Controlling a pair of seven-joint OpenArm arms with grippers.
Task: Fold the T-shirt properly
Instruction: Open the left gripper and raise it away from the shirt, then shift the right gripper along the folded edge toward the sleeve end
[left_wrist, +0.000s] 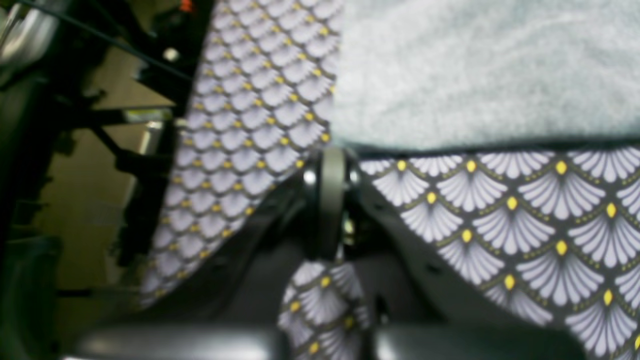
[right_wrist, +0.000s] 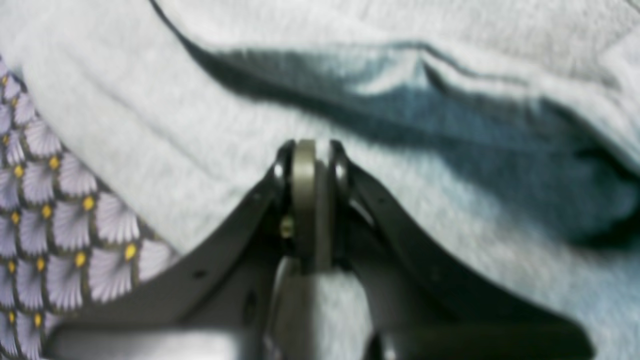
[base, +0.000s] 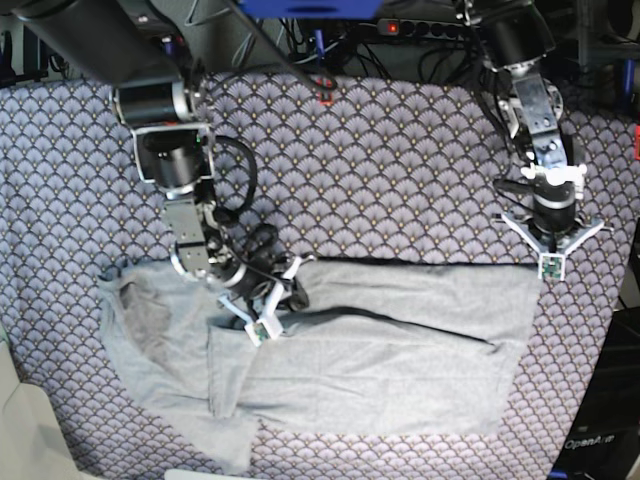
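A worktop covered by a purple tablecloth (base: 380, 170) printed all over with pale fan shapes and small yellow dots. The cloth fills most of the base view and lies mostly flat. Spread directly on it, across the nearer half, is a light heather-grey T-shirt (base: 400, 360). The shirt is partly folded: its wide body stretches to the right with a straight far edge, while at the left the fabric is bunched and layered, with a flap hanging toward the near edge. Bare patterned cloth surrounds the shirt on all sides.
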